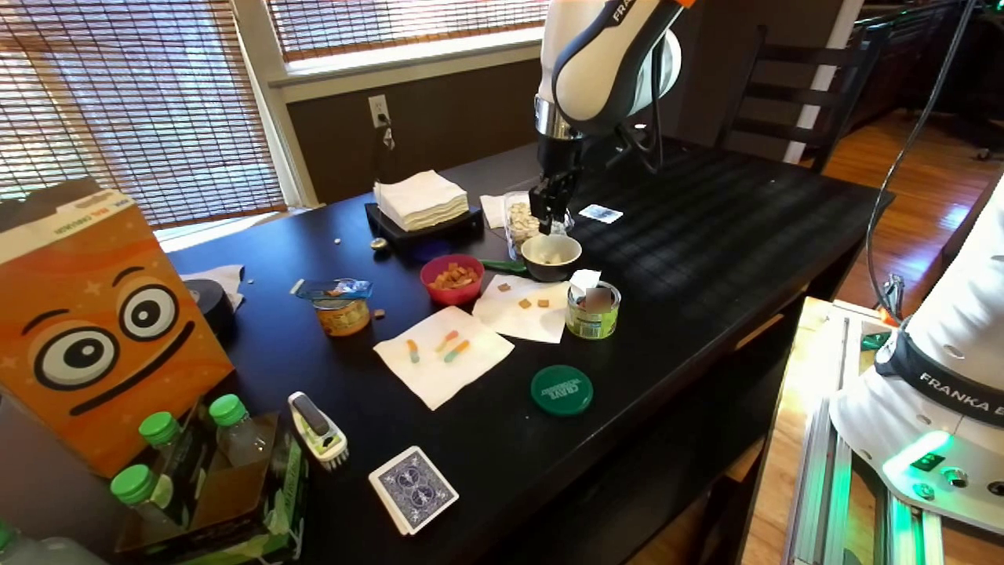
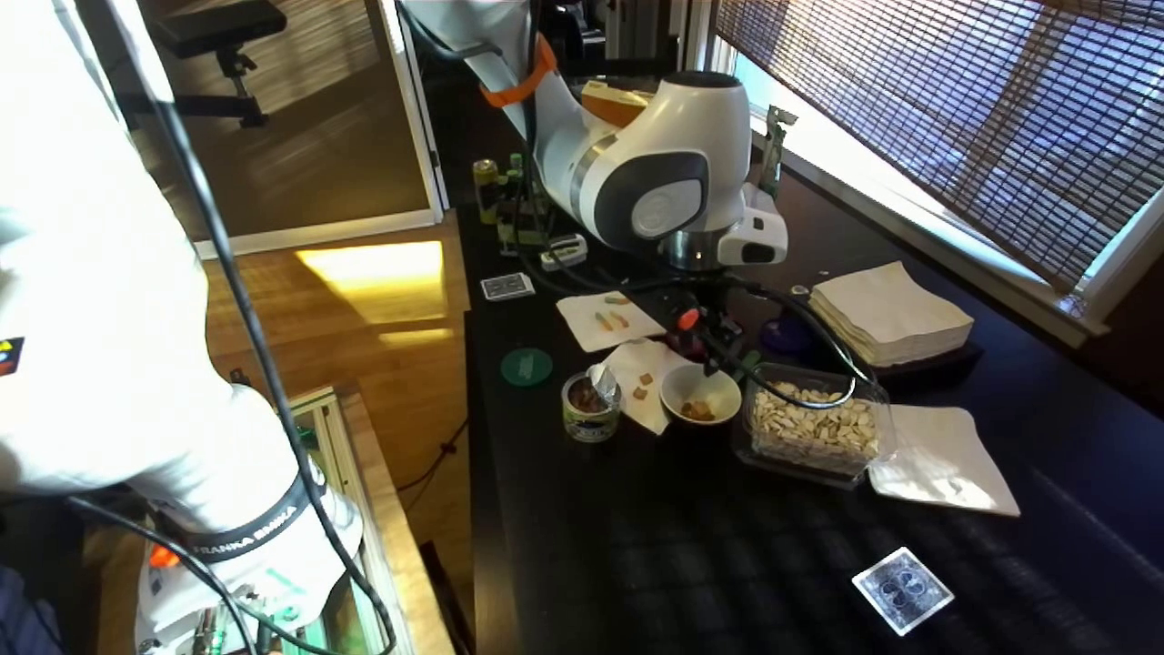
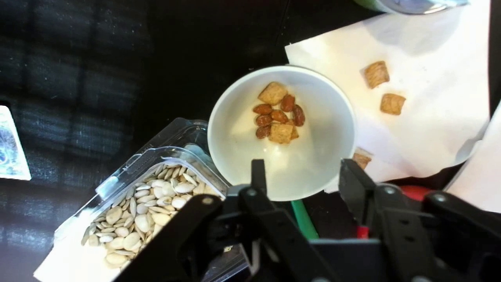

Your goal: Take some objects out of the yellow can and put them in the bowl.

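Yellow can (image 3: pixel 415 6) barely pokes into the wrist view's upper right; tool (image 3: pixel 302 172) hangs spread apart near the bowl (image 3: pixel 328 131), so next grab probably means heading up and right there.

On the counter (image 1: pixel 706 235), a green lid (image 1: pixel 562 390) and card deck (image 1: pixel 413 488) lie near a napkin (image 1: pixel 431 384) bearing gummy worms (image 1: pixel 456 351), while what may be a roll of tape (image 1: pixel 213 302) sits partly behind an orange box (image 1: pixel 118 314).
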Robot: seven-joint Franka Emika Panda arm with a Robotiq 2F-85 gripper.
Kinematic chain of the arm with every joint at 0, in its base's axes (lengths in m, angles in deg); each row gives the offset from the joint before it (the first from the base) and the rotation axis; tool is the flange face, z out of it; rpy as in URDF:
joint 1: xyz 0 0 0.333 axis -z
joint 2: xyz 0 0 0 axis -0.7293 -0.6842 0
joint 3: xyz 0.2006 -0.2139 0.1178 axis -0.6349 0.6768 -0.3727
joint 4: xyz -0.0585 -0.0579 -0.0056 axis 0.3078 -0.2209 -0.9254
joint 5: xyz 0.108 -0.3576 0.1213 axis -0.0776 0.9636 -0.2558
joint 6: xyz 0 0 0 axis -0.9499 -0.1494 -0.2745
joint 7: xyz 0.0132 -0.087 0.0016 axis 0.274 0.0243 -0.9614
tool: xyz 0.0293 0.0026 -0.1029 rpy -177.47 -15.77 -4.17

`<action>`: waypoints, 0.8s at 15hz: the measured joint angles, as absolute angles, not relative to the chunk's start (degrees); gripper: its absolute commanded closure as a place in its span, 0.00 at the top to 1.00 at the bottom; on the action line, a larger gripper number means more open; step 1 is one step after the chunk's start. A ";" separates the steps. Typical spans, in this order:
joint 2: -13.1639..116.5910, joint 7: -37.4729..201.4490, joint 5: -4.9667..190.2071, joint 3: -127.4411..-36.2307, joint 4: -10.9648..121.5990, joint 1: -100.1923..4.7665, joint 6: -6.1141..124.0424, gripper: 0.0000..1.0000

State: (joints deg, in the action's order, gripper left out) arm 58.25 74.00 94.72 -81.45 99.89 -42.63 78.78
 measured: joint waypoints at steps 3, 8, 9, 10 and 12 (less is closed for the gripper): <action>59.75 72.90 92.84 -82.34 100.37 -42.62 77.48 1.00; 66.14 66.87 83.90 -85.26 103.92 -43.12 67.33 1.00; 67.58 66.73 82.85 -85.43 104.83 -43.49 65.15 0.88; 68.99 66.81 82.16 -85.48 105.82 -43.86 63.21 0.74; 71.76 67.90 81.39 -85.47 108.01 -44.43 60.34 0.59</action>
